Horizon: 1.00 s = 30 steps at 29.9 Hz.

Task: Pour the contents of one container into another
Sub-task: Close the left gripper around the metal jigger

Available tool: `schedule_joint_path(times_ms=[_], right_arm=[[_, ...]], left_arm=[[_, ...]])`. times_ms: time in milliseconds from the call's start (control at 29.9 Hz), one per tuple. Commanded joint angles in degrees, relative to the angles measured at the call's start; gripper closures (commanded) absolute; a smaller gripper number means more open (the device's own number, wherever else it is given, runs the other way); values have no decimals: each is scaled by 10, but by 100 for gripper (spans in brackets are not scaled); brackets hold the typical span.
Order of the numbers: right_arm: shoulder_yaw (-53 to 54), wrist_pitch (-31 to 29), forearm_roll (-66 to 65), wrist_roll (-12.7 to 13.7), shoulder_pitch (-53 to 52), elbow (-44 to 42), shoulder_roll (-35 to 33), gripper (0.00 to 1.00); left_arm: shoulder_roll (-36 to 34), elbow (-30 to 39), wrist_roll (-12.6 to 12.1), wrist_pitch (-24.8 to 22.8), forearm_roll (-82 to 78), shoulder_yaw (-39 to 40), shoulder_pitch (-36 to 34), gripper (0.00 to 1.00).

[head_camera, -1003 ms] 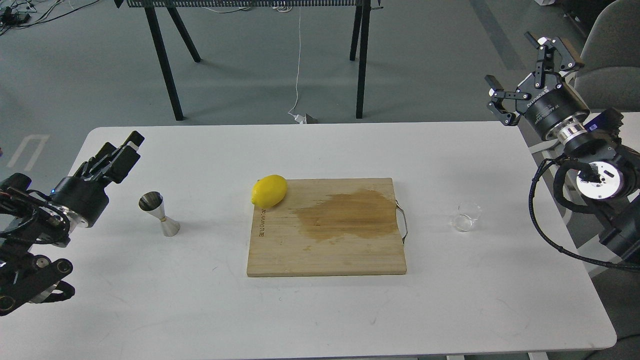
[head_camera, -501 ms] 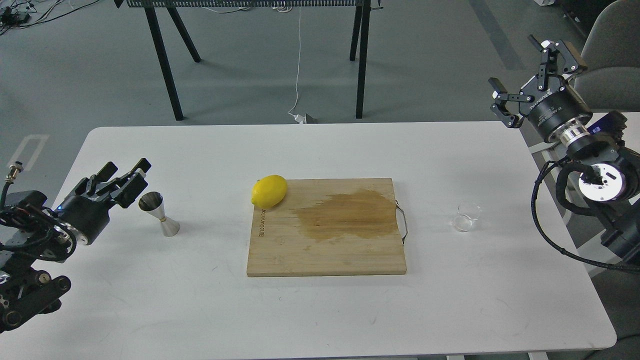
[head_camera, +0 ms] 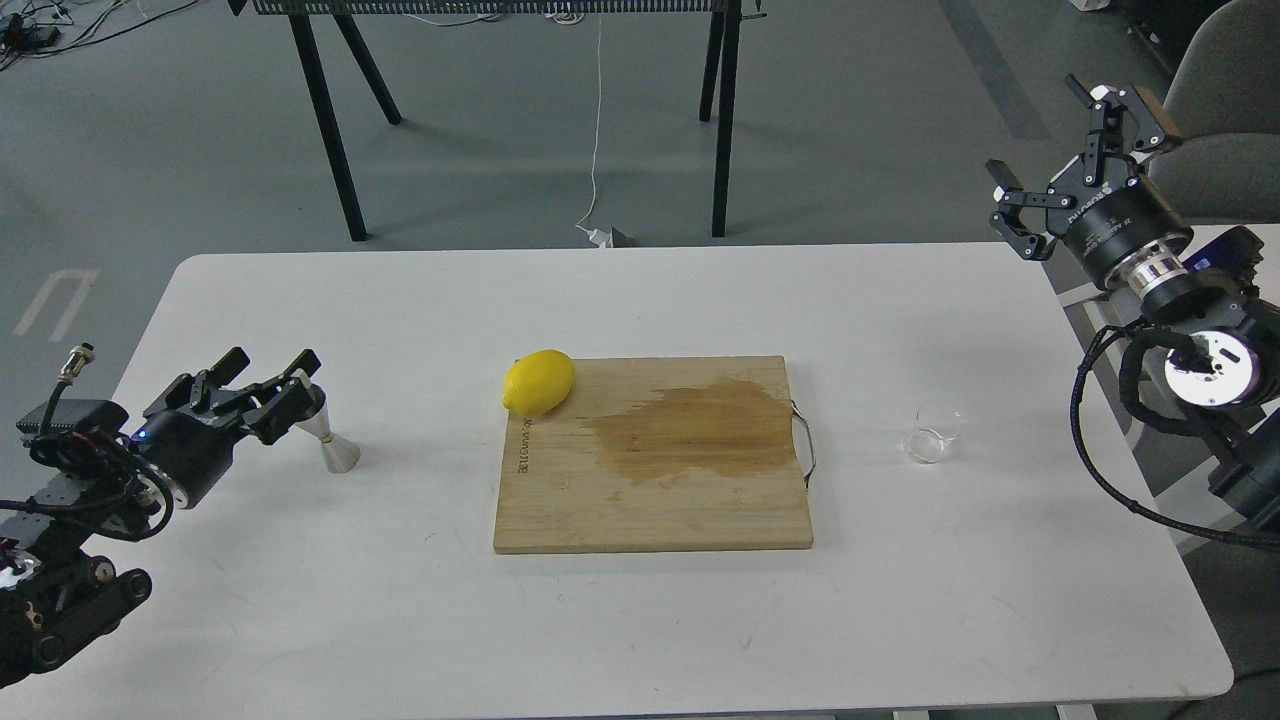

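Note:
The steel jigger [head_camera: 333, 444] stands on the white table [head_camera: 620, 300] at the left; its lower cone and waist show, while its upper cone is mostly hidden behind a finger of my left gripper [head_camera: 272, 368]. That gripper is open and low over the table, right at the jigger's top. The small clear glass cup [head_camera: 932, 433] sits upright on the table to the right of the board. My right gripper [head_camera: 1065, 135] hangs open, high above the table's far right corner, well away from the cup.
A wooden cutting board [head_camera: 650, 510] with a wet stain [head_camera: 700, 428] and a metal handle lies in the middle. A yellow lemon [head_camera: 538, 381] rests at its far left corner. A grey chair [head_camera: 1225, 100] stands beyond the right edge.
My left gripper has come down and moved right, from left of the jigger to right at its top, now covering the upper cone. My right gripper drifted slightly right and down.

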State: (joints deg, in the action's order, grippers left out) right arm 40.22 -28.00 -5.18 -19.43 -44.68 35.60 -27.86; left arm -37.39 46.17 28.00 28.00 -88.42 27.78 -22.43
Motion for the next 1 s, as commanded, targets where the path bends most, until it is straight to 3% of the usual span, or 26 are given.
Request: schedule_joint_path(times_ms=[0,969], right_arm=[[0,0,0,0,1,-3,-1,1],[0,0,0,-1,2,-3,-4,1]], left_arm=[[1,2,0,0,0,-1,1,0],[28,0,0,0,0,-1,22,0]])
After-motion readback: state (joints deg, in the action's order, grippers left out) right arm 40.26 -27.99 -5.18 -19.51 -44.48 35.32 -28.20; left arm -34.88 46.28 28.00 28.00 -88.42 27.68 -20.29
